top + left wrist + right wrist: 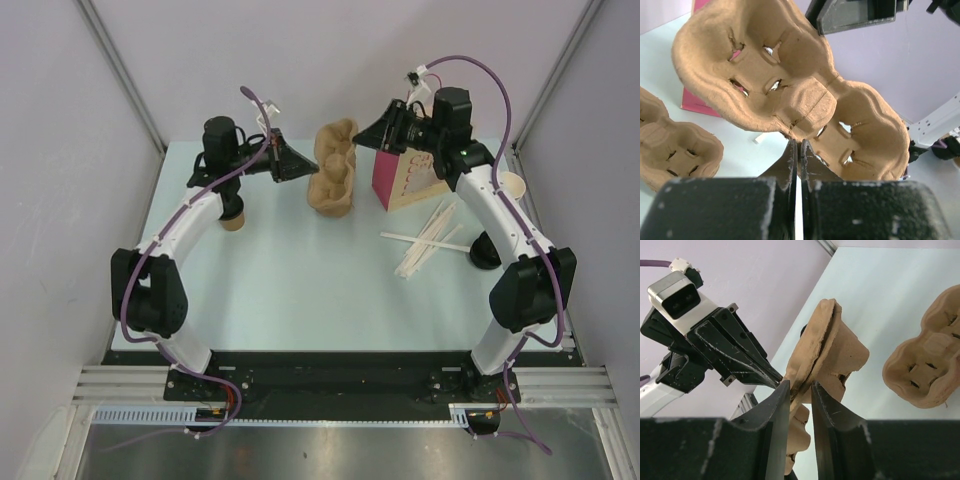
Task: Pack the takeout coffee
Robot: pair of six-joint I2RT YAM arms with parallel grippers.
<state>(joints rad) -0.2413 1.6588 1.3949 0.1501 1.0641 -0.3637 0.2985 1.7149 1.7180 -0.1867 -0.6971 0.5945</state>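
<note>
Over pale table [300, 280], left and right jaws pinch one raised pulp carrier [790, 75].

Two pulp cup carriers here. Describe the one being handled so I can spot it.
Look at the far middle of the table, just left of the pink paper bag. The raised cup carrier stands on edge there, pinched at opposite rims by the left gripper and the right gripper. Its neighbour, the second cup carrier, lies flat on the table.
</note>
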